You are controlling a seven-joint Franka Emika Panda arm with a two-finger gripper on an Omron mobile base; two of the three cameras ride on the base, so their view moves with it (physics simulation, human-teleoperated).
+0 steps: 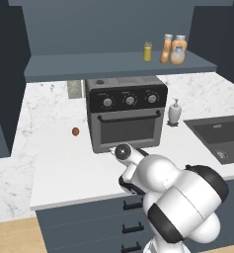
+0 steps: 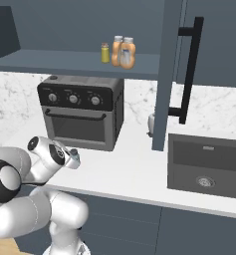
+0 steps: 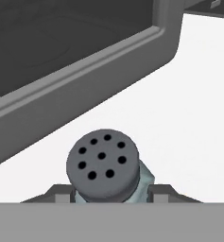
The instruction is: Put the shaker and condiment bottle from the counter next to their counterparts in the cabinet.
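- In the hand view you look straight down on the shaker [image 3: 104,165]: a round dark grey cap pierced with holes, with a sliver of pale blue-grey body showing at its 4 o'clock edge.
- It stands upright on the white counter [image 3: 179,118], close in front of the black toaster oven [image 3: 75,61], whose base runs across from 9 to 1 o'clock.
- The gripper [image 3: 111,193] straddles it, one dark fingertip at the shaker's 9 o'clock and one at its 3 o'clock. The pads look close to the body, but you cannot tell whether they are pressing on it yet.
- Expect a small, light, rigid jar with smooth sides that may slip.
- Hold it on the body below the cap, not on the cap, and keep it upright.
- The yellow-green shaker [image 1: 147,51] and two orange bottles [image 1: 174,49] stand on the open cabinet [image 1: 89,66] shelf above the oven, at about 1 o'clock in the left base view.
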